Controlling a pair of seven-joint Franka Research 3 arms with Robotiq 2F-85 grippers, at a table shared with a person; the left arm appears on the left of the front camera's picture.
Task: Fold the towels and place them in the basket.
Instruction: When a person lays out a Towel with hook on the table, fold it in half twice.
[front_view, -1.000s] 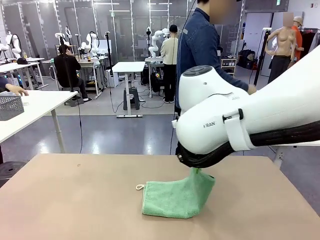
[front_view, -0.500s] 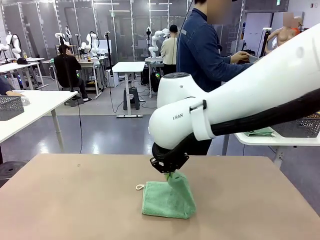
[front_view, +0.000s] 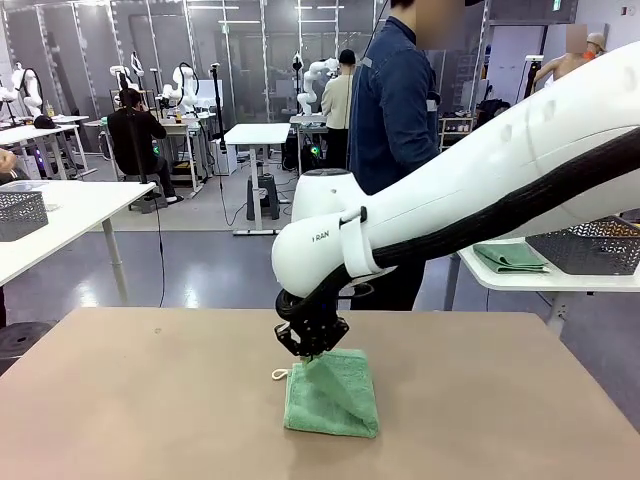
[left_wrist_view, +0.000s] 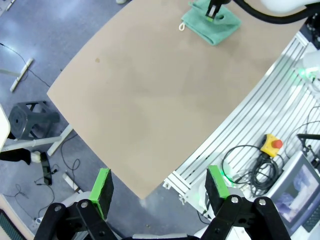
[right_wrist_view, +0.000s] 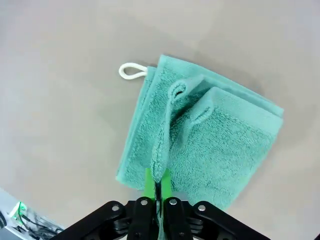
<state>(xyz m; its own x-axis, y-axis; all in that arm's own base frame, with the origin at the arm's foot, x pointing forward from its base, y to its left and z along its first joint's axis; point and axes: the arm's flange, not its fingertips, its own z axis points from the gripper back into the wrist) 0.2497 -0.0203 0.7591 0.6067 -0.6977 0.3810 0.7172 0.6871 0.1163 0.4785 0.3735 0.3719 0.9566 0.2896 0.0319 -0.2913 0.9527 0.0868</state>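
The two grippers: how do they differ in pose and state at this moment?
The left gripper is open, its pads far apart; the right gripper has its pads pressed on a fold of the mint green towel. The left gripper hangs high above the table, holding nothing; the right gripper is low, at the towel. Both have green pads.

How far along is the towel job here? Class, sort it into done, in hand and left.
Done: the mint green towel lies partly folded on the table. In hand: the right gripper pinches its top layer, mid-fold. Left: letting go, then placing it in the basket.
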